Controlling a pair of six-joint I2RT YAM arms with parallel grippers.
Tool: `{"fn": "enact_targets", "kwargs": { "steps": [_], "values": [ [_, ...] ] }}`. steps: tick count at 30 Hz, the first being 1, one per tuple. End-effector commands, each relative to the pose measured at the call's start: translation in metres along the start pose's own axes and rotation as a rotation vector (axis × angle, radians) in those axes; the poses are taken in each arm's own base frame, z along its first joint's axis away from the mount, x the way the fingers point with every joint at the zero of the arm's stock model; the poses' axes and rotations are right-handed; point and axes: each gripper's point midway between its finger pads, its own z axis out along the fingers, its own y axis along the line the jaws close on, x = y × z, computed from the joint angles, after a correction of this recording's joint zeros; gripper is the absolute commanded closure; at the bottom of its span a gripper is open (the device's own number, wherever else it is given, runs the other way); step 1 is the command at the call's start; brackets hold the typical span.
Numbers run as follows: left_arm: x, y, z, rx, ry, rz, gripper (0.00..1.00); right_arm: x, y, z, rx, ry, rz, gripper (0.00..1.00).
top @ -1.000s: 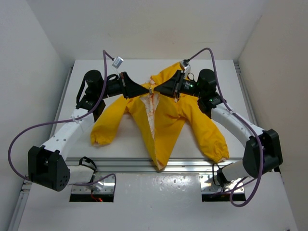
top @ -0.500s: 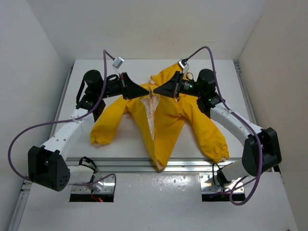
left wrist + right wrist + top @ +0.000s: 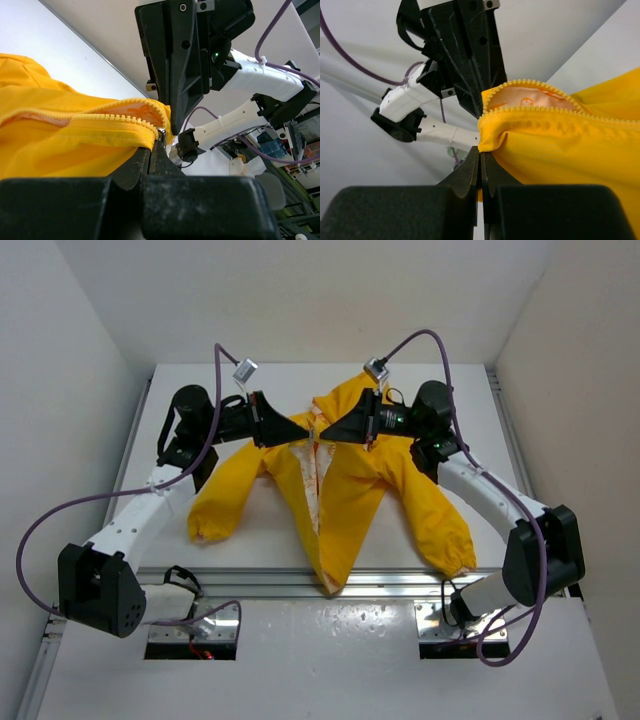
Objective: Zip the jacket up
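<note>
The bright yellow jacket point(image 3: 352, 485) lies spread on the white table, hood toward the back and front partly open, showing pale patterned lining point(image 3: 316, 490). My left gripper point(image 3: 306, 430) and right gripper point(image 3: 324, 431) meet tip to tip at the top of the front opening. In the left wrist view my left gripper point(image 3: 153, 146) is shut, with the metal zipper slider point(image 3: 161, 133) at its tip. In the right wrist view my right gripper point(image 3: 480, 151) is shut on the yellow zipper edge point(image 3: 530, 122). The collar edges are lifted off the table.
The jacket hem hangs over the table's front rail point(image 3: 250, 583). One sleeve point(image 3: 215, 505) lies left, the other point(image 3: 440, 520) right. White walls enclose the table on three sides. Purple cables point(image 3: 215, 400) loop over both arms.
The left gripper stays shut at the collar, and the right has just closed there. The right wrist has risen slightly and the open front gap looks a little narrower.
</note>
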Motion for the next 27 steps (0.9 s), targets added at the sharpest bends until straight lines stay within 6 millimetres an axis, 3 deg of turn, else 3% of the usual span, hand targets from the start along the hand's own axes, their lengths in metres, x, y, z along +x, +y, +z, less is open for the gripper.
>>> {"fn": "enact_targets", "kwargs": {
  "steps": [1, 10, 27],
  "values": [
    [-0.016, -0.011, 0.000, 0.020, -0.051, 0.062, 1.00, 0.005, 0.036, 0.002, -0.108, 0.077, -0.157, 1.00],
    [-0.019, -0.018, -0.001, 0.044, -0.048, 0.069, 1.00, 0.025, 0.025, 0.005, -0.049, 0.185, -0.175, 1.00],
    [-0.015, -0.031, -0.004, 0.102, -0.023, 0.091, 1.00, 0.037, 0.012, -0.002, -0.030, 0.296, -0.196, 1.00]
  ]
}}
